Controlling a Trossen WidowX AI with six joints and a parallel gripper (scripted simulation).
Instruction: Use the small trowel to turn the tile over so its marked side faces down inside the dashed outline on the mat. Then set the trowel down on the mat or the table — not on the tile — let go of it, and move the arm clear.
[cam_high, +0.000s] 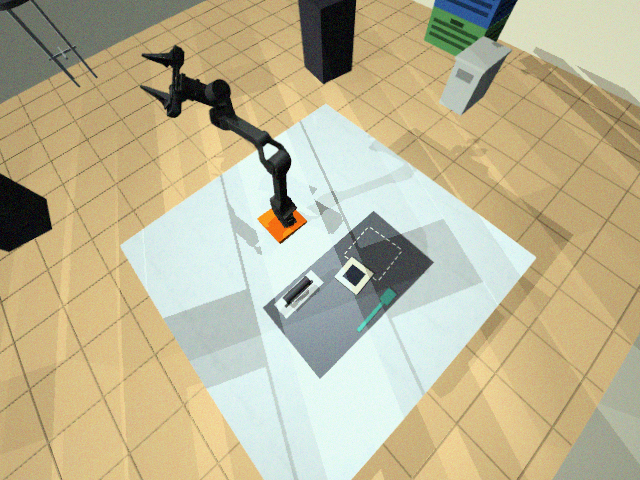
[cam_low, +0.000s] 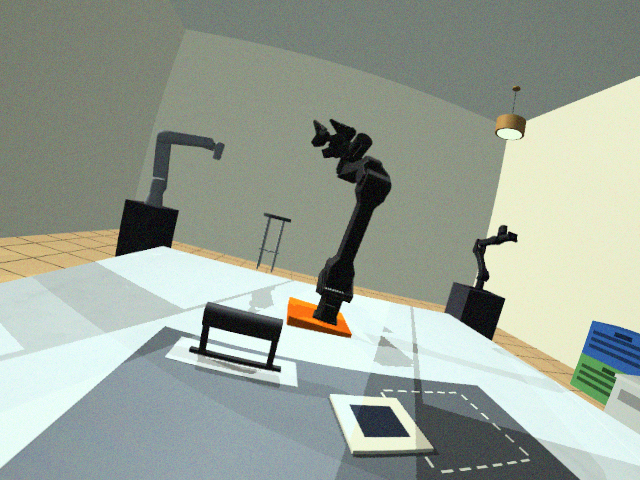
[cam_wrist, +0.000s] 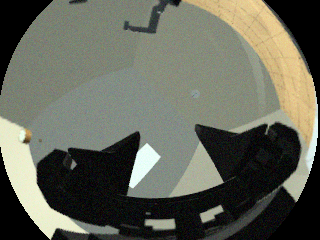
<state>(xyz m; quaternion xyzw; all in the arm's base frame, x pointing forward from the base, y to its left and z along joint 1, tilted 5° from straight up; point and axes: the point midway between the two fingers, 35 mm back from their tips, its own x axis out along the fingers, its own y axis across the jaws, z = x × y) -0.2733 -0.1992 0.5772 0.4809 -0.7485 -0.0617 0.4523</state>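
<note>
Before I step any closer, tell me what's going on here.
Nothing is being handled at this moment. The arm's gripper is raised, open and well away from the mat. The tile lies with its marked side up, mostly outside the dashed outline, so it has yet to be turned over. The green trowel lies at the mat's edge, apart from the tile.

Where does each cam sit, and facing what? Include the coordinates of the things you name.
Top: high above the table (cam_high: 361, 413), looking down; whole arm (cam_high: 279, 191) in shot.
Exterior: low by the mat (cam_high: 320, 356) (cam_low: 155, 413), facing the arm (cam_low: 356, 227) and walls.
Wrist: on the arm, facing wall and ceiling; open gripper (cam_wrist: 167, 131) (cam_high: 142, 71) (cam_low: 323, 121) shows.
Top and exterior share the tile (cam_high: 354, 275) (cam_low: 379, 421).
</note>
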